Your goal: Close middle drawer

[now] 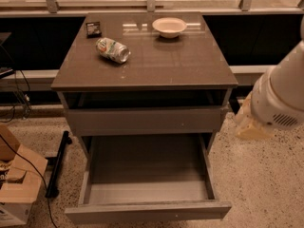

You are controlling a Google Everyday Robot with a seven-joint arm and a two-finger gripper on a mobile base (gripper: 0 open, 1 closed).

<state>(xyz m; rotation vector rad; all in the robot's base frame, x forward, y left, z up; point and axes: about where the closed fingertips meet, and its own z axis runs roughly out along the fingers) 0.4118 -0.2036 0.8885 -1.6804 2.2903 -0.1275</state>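
Note:
The middle drawer (147, 175) is pulled far out of the grey cabinet (142, 61). Its long shallow tray shows nothing inside, and its low plain front panel (147, 211) is nearest the camera. Above it, a taller-fronted grey drawer (142, 120) stands slightly out, with a dark gap under the cabinet top. My gripper (249, 123), a cream-coloured part at the end of the white arm (282, 96), hangs to the right of the cabinet at about the height of the upper drawer front. It is apart from both drawers.
On the cabinet top lie a crushed can (113, 50), a white bowl (169, 26) and a small dark packet (93, 29). A cardboard box (16, 184) and cables sit on the speckled floor at the left. A dark ledge and railing run behind.

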